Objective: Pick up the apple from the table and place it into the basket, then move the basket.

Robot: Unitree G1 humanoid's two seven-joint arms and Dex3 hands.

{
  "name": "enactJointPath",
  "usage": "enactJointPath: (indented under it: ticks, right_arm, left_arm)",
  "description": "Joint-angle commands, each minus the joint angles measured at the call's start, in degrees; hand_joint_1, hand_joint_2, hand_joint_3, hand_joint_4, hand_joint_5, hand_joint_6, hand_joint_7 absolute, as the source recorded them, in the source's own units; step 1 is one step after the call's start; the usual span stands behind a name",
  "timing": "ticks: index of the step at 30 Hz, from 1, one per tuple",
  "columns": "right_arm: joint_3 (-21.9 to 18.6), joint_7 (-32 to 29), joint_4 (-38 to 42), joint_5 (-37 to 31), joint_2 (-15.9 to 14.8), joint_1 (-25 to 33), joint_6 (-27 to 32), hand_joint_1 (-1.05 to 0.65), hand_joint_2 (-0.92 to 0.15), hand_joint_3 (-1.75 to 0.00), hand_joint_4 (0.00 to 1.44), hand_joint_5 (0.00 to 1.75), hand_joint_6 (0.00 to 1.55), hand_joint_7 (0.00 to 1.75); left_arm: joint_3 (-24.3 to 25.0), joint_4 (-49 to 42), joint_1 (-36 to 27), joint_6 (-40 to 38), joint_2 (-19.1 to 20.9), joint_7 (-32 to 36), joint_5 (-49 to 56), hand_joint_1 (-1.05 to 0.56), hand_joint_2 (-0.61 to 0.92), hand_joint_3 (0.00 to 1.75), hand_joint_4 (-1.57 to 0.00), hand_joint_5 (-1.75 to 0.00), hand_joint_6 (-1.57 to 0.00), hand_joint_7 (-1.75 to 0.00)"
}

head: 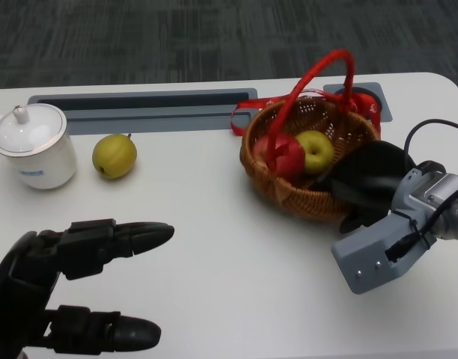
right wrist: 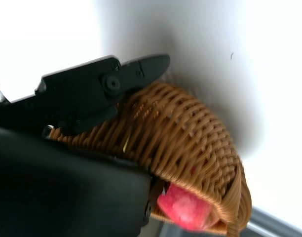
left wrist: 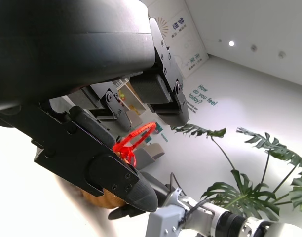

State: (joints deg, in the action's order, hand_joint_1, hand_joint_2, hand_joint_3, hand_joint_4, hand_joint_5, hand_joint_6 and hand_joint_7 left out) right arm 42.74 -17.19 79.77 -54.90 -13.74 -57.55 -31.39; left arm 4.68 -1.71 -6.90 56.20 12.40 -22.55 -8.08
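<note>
The red apple (head: 280,155) is sitting inside the wicker basket (head: 289,193), at its left side, touching a yellow-green apple (head: 316,149) lying just beside it. In the right wrist view the red apple (right wrist: 186,209) is showing over the woven rim of the basket (right wrist: 190,133). The basket is standing on the white table (head: 229,247), right of centre, with its red handle (head: 319,75) arching upright over the fruit.

The right hand (head: 373,179) is gripping the basket at its near right rim: the black shell is lying over the edge, and in the right wrist view one black finger (right wrist: 116,81) is pressing along the outside of the weave.

The left hand (head: 72,288) is hovering low above the table at the near left, holding nothing, with its fingers (head: 124,239) stretched out and parted. The left wrist view is showing the same spread fingers (left wrist: 106,173), with the basket's red handle (left wrist: 133,140) visible between them.

Well apart from the basket, at the far left of the table, a yellow pear (head: 114,155) is lying just beside a white lidded cup (head: 32,146). A grey cable tray (head: 139,108) is running along the table's far edge.
</note>
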Motion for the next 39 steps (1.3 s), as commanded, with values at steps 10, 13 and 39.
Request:
enactJointPath:
  ticks: [10,13,39]
  right_arm:
    - [-10.05,6.02,0.74,8.77,1.98,1.51,17.67,-0.28,-0.92,-0.09,1.05,0.03,0.94,0.02]
    - [-11.66,5.19,0.75,9.7,2.31,2.01,18.92,-0.26,-0.91,-0.06,1.04,0.02,0.97,0.02]
    - [-16.23,16.23,-0.08,13.56,2.2,0.99,14.93,-1.05,-0.91,-0.04,0.14,0.04,0.21,0.05]
  left_arm:
    - [0.96,11.48,-14.94,-0.06,2.45,1.04,-2.73,-0.6,0.64,0.0,-0.93,-0.03,-0.86,-0.01]
    - [1.36,14.61,-19.05,-0.94,2.62,1.23,-2.98,-0.57,0.63,0.0,-0.93,-0.03,-0.86,-0.01]
    - [-3.05,15.33,-20.22,-1.95,3.16,-0.2,-5.72,-0.49,0.62,0.0,-0.98,-0.05,-0.94,-0.03]
